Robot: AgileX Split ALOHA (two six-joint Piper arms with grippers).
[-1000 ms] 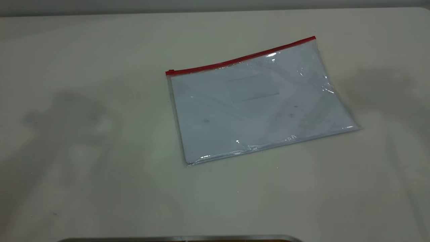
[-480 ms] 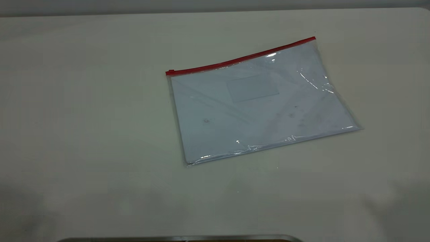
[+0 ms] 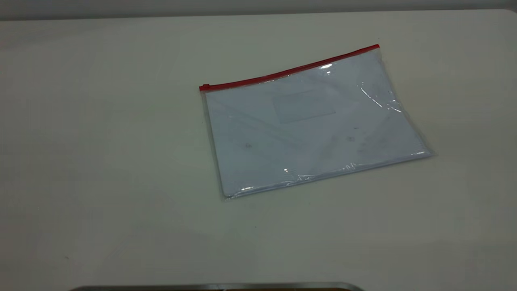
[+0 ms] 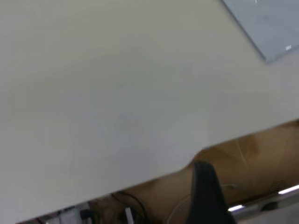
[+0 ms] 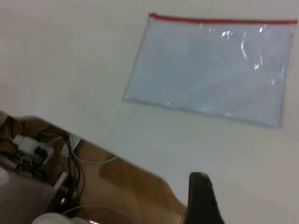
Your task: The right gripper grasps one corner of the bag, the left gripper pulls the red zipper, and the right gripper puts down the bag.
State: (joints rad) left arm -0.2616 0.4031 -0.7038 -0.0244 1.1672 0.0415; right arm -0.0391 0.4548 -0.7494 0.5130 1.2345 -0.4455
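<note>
one bag (image 3: 313, 123) lies flat on the tabletop (image 3: 101, 161), right of centre in the exterior view, its red zipper (image 3: 288, 71) along the far edge with the slider at the left end. each wrist view shows one dark fingertip of the left tool (image 4: 205, 196) and right tool (image 5: 202, 198), both near the tabletop's edge, well apart from the bag; whether they are open i cannot tell.

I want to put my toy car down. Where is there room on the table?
Lots of room. The table is bare left of the bag, from its red zipper end to the table's left edge, and along the near edge in front of the bag. A narrower bare strip lies right of it. Nowhere is crowded.
</note>
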